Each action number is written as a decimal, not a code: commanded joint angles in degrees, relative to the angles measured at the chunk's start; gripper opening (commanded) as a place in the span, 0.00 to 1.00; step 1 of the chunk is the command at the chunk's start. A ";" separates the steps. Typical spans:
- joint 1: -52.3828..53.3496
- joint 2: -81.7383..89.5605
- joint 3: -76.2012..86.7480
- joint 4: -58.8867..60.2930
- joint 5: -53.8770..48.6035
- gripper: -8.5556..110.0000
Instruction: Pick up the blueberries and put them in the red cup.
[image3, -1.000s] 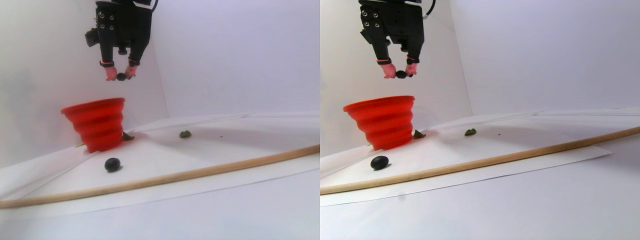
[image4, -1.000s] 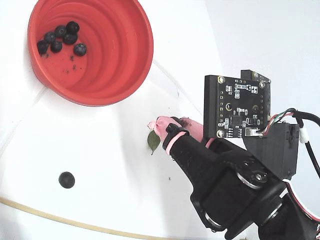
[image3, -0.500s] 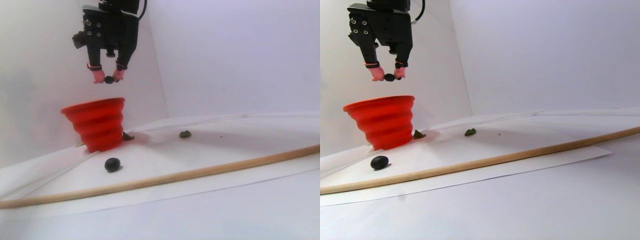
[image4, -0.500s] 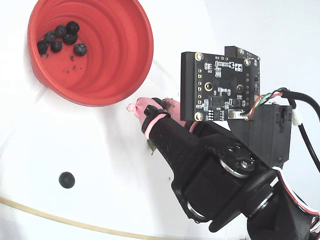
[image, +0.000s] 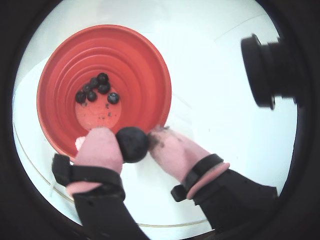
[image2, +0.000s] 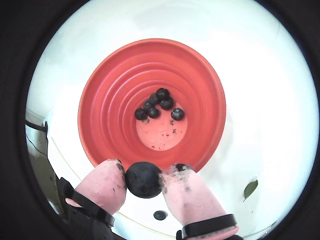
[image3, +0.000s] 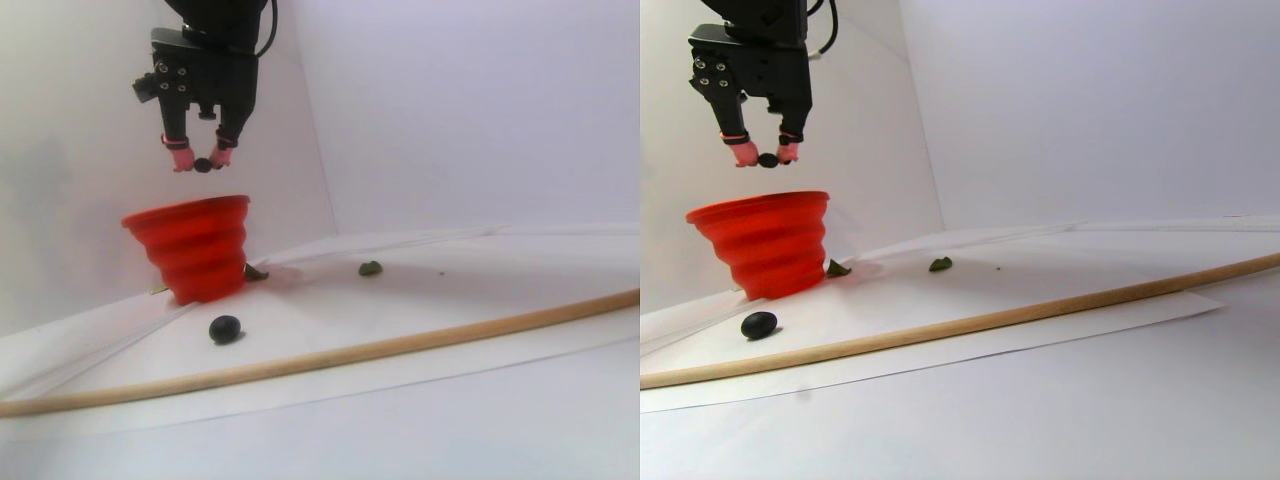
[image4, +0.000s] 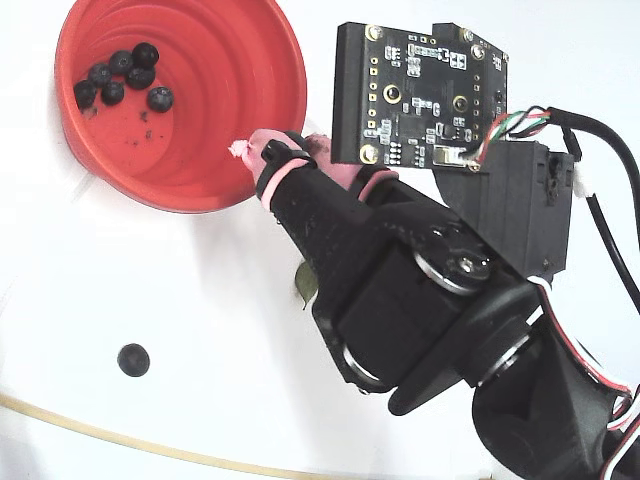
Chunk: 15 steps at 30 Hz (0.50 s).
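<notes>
The red cup (image2: 150, 70) is showing as smooth orange-red plastic with a soft sheen, its inner wall stepping down in ridges. Inside it, the blueberries (image2: 159, 106) are looking matt and dull-skinned, as is the held berry (image2: 143, 180) above the cup's rim. The gripper (image: 134, 146) is wearing soft pink rubbery pads (image: 100, 150), smudged dark, on hard black matt plastic. Beside the cup a bare circuit board (image4: 420, 95) is glinting with metal solder points. Below the cup, a wooden rod (image3: 400, 343) is lying matt and pale on smooth white paper (image3: 330, 300).
</notes>
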 joint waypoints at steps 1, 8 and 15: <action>-2.55 0.35 -5.80 -2.46 0.44 0.18; -2.90 -2.81 -7.12 -5.19 0.53 0.19; -2.72 -4.04 -7.47 -6.68 1.23 0.22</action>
